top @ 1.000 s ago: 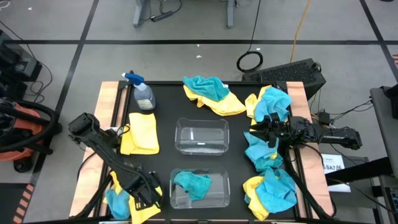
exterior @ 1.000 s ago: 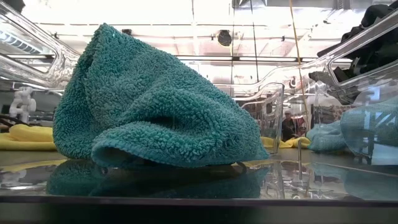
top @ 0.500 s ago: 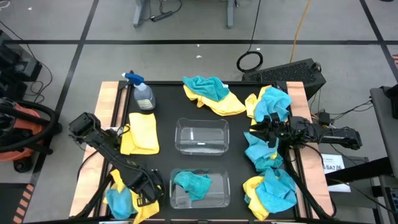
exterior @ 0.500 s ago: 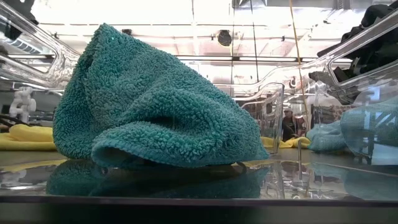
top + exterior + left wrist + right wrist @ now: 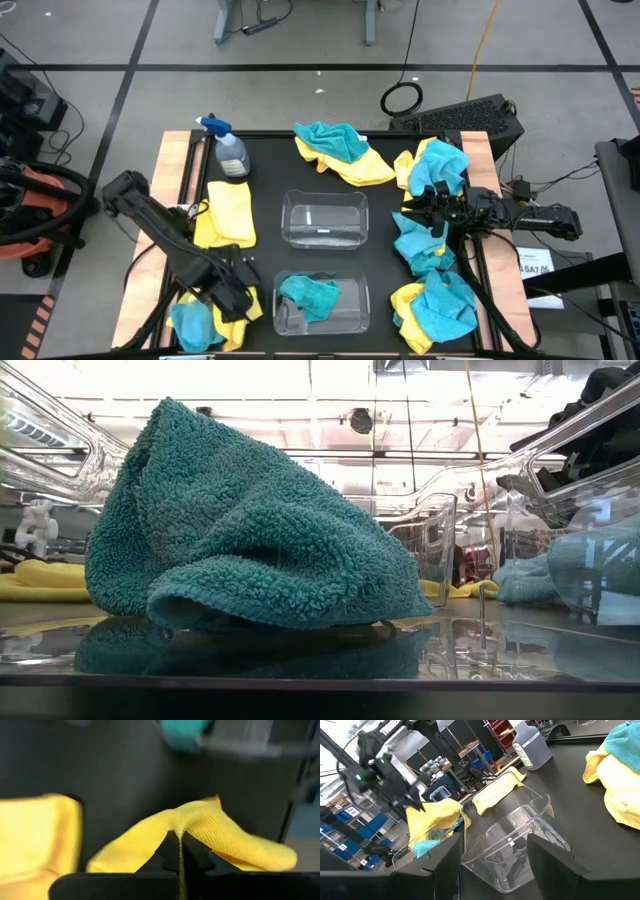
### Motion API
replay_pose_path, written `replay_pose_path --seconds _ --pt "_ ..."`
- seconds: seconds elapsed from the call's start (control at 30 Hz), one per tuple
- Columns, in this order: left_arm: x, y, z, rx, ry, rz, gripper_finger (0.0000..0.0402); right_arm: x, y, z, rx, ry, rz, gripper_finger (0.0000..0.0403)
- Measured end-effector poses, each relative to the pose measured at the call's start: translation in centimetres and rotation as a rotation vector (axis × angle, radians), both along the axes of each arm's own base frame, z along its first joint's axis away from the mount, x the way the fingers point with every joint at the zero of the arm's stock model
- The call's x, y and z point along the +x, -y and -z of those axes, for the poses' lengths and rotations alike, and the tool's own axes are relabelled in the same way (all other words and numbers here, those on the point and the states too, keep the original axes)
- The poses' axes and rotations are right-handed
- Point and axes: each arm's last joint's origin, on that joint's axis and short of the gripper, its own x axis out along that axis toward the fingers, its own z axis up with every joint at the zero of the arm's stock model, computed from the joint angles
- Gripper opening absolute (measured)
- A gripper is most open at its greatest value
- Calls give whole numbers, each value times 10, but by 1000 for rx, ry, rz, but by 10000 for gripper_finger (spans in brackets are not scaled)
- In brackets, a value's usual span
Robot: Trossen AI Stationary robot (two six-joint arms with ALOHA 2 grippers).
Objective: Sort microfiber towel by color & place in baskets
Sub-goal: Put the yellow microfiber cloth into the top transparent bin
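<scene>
High view: left claw (image 5: 238,287) now shut, lifting yellow towel (image 5: 240,305).

From my seat: high view evenly lit, soft shadows. Low view backlit, ceiling washed out white, glare on clear basket (image 5: 430,530) walls, tabletop mirror-like. Left wrist view motion-blurred, background soft. Right wrist view sharp, daylight-bright.

This looks like a robotics lab or workshop. The black worktop (image 5: 265,240) stands on a grey concrete floor (image 5: 300,90) marked with dark tape lines, with cables (image 5: 402,98) trailing at upper centre. Beyond it stand shelving racks with blue bins (image 5: 342,847), probably storage, and bright ceiling lighting (image 5: 300,390) overhead.
</scene>
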Motion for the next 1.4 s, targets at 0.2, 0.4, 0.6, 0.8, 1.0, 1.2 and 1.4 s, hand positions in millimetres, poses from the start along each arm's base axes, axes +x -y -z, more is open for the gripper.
replay_pose_path --seconds 0.2,0.4,0.6,0.8,1.0,1.2,1.4 --pt "-7 -18 -43 162 269 5 1 0 0 0 0 0 0 215" --pt "-4 -42 -63 400 440 -8 1 0 0 0 0 0 0 215" --pt "6 -74 -80 696 554 -95 0 0 0 0 0 0 0 215" --pt "32 -103 -96 840 574 -109 0 0 0 0 0 -1 0 215" --pt "59 -127 -115 875 671 -83 0 0 0 0 0 0 0 215" --pt "73 -148 -127 834 770 -48 0 0 0 0 0 0 0 215" --pt "85 -165 -122 794 767 -33 0 0 0 0 0 0 0 215"
